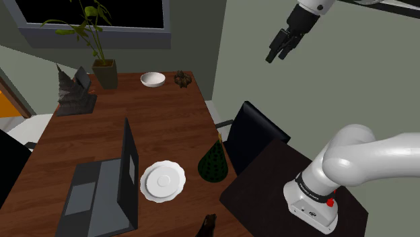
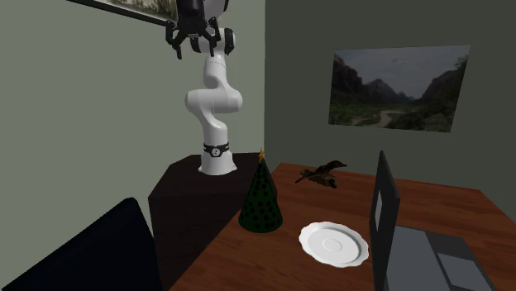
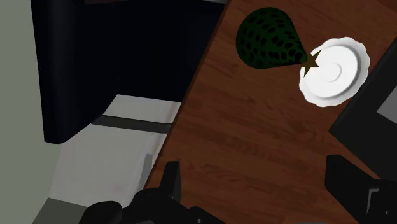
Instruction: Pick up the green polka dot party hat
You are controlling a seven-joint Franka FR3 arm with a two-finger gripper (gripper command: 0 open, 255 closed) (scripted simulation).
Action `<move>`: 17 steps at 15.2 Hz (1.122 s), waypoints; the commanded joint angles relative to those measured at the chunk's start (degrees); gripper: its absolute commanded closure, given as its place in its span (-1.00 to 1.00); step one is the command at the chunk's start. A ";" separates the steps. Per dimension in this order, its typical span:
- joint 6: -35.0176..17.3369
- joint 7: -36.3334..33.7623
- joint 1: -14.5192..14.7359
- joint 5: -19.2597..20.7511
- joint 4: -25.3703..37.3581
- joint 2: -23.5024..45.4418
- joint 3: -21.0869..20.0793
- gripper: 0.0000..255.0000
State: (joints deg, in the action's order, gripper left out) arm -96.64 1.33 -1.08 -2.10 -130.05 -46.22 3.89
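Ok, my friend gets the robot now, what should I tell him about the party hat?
Gripper: open, holding nothing, high in the air.
Green dotted party hat: standing upright on the wooden table, beside the white plate, close to the table edge nearest the stand.
Done: nothing grabbed yet.
Left: come down to the hat, close on it, lift.

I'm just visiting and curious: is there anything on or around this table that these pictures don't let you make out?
Laptop: its screen stands nearly edge-on in the shoulder and second exterior views, so its content is hidden.
Dark object: cut off by the shoulder view's bottom edge, too dim to name.
Small brown thing beside the bowl: too small in the shoulder view to name.
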 commanded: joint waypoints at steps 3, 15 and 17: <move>-2.06 -2.60 0.03 -0.53 -3.21 -0.49 -2.19 -1.00; -15.53 -18.75 1.74 -5.20 -17.19 3.27 -16.16 -1.00; -18.07 -21.58 2.10 -6.02 -18.56 5.21 -18.63 -1.00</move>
State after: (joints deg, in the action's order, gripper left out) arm -113.32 -18.60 0.78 -7.62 -147.81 -41.90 -13.37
